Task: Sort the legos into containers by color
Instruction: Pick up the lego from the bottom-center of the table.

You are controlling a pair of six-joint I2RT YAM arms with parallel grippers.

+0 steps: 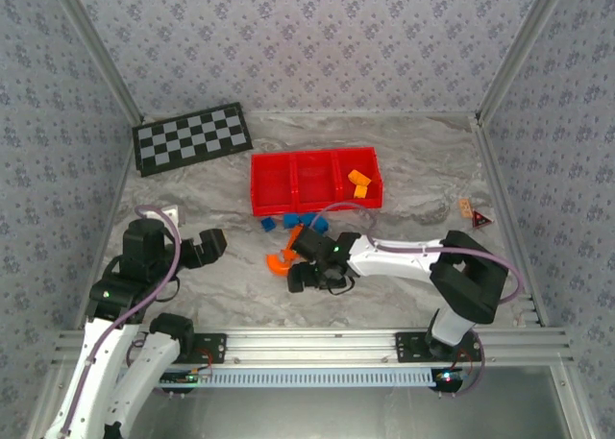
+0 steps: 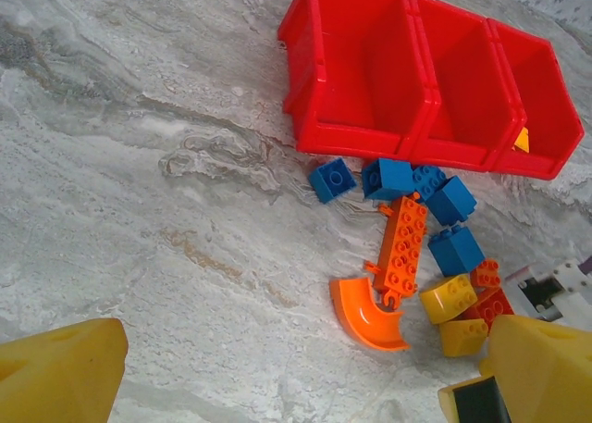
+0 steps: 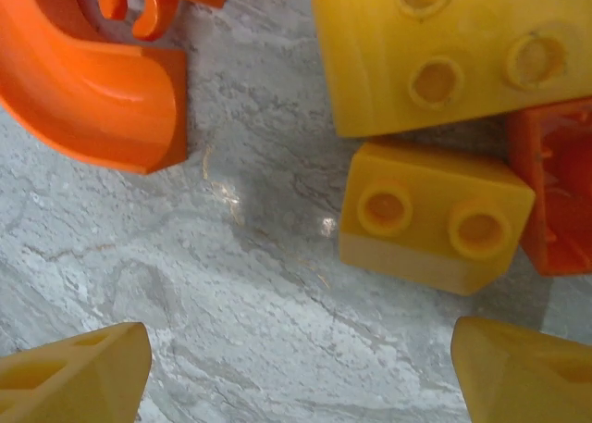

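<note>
The three joined red bins [image 1: 312,180] sit mid-table; the right one holds yellow-orange bricks [image 1: 358,182]. In front of them lie blue bricks [image 2: 388,177], a long orange brick [image 2: 402,247], a curved orange piece [image 2: 368,312], yellow bricks [image 2: 449,298] and an orange-red brick [image 2: 488,304]. My right gripper [image 1: 309,266] hovers open over this pile. Its fingers [image 3: 74,377] straddle bare table just short of a two-stud yellow brick [image 3: 435,215], with the curved piece [image 3: 88,80] to the left. My left gripper [image 1: 209,245] is open and empty, left of the pile.
A black-and-white checkered board [image 1: 192,136] lies at the back left. A small triangular item [image 1: 480,220] and a tan piece [image 1: 465,207] lie by the right wall. Side walls enclose the marbled table [image 1: 413,218]. A metal rail [image 1: 307,348] runs along the near edge.
</note>
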